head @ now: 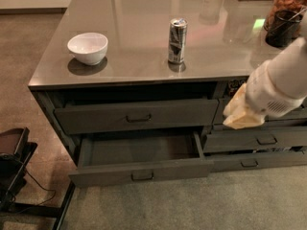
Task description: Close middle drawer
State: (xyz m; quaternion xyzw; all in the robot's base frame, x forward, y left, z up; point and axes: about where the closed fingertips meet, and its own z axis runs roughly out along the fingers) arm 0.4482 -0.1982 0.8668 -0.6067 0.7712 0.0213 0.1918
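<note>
The middle drawer [139, 172] is the wide dark grey-brown one with a small dark bail handle [142, 176]. It stands pulled out well past the cabinet front, and its inside looks empty. The wide drawer above it [136, 115] is nearly in. My gripper [241, 115] shows as a cream end on the white arm [280, 87] at the right. It hangs in front of the narrower right-hand drawer stack, to the right of the open drawer and above its front edge, touching nothing I can see.
On the grey countertop [134, 13] stand a white bowl [88, 47], a drink can [176, 40] and a dark cup with a snack jar [284, 18] at the far right. Narrower drawers [261, 140] fill the right stack. A black stand [14, 176] sits on the floor at the left.
</note>
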